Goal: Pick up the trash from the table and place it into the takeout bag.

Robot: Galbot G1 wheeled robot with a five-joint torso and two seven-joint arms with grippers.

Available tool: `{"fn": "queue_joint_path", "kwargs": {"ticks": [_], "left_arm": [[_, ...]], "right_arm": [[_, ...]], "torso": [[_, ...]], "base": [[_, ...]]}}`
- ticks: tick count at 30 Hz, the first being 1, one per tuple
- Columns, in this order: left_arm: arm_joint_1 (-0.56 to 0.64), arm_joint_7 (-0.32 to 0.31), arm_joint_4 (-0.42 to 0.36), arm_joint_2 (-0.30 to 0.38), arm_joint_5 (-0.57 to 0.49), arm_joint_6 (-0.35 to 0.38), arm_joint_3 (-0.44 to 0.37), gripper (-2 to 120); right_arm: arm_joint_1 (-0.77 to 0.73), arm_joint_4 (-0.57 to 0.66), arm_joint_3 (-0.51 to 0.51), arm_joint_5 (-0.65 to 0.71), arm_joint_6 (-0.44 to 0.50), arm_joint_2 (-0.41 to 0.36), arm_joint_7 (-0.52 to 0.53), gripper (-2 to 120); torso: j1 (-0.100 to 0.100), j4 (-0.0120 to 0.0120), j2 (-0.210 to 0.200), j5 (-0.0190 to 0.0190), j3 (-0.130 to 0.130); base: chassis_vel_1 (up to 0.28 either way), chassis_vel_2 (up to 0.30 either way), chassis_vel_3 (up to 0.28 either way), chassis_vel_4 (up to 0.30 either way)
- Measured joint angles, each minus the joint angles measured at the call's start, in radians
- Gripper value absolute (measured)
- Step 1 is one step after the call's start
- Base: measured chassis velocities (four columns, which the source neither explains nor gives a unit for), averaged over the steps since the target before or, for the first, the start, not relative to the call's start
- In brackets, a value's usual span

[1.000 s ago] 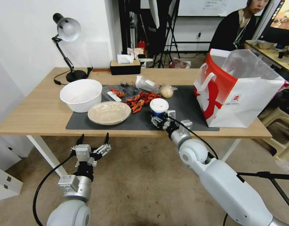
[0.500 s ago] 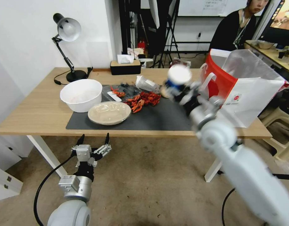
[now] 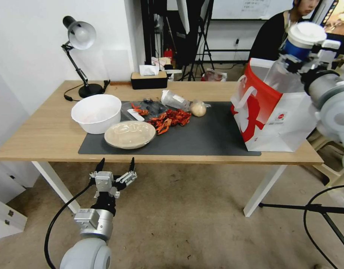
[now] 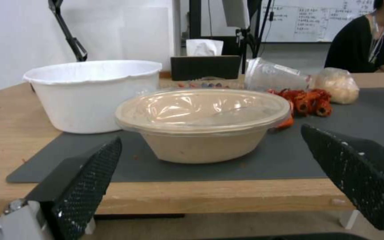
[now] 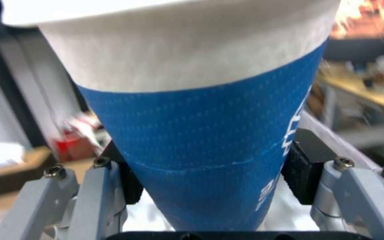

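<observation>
blue paper cup (image 3: 300,40) pinched in right pincer (image 5: 210,166) above takeout bag (image 3: 280,108); risk: release off-centre, cup strikes rim, tips out. left pincer (image 3: 116,170) spread, in front of table

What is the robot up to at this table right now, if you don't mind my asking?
It is clearing meal trash into the large white-and-red takeout bag standing at the right end of the long light-wood table. The right tool is shut on the blue paper cup with white lid, held above the bag's open top. The left tool hangs open in front of the table's near edge. A shallow beige bowl, red crayfish shells and a wrapped pale bun lie on the dark grey mat.
</observation>
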Motion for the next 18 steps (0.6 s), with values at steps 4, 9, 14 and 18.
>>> {"fn": "queue_joint_path", "kwargs": {"ticks": [4, 9, 14, 18], "left_arm": [[0.000, 0.002, 0.000, 0.001, 0.001, -0.002, 0.003, 100], [-0.003, 0.004, 0.000, 0.003, 0.001, -0.003, 0.004, 100], [-0.004, 0.005, 0.002, 0.003, 0.001, -0.006, 0.004, 100], [-0.005, 0.007, 0.004, 0.003, 0.001, -0.006, 0.004, 100]], "right_arm": [[0.013, -0.053, -0.004, 0.042, -0.051, -0.016, 0.032, 60], [0.022, -0.091, -0.024, 0.072, -0.078, -0.035, 0.042, 60], [0.031, -0.109, -0.043, 0.112, -0.081, -0.040, 0.059, 60], [0.032, -0.112, -0.048, 0.123, -0.081, -0.039, 0.064, 70]], "torso": [[0.000, 0.0000, 0.000, -0.0001, 0.000], [0.000, -0.0001, 0.000, 0.0000, 0.000], [0.000, 0.0000, 0.000, -0.0002, 0.000], [0.000, 0.0000, 0.000, -0.0002, 0.000]], "base": [[0.000, 0.000, 0.000, 0.000], [0.000, 0.000, 0.000, 0.000], [0.000, 0.000, 0.000, 0.000], [0.000, 0.000, 0.000, 0.000]]}}
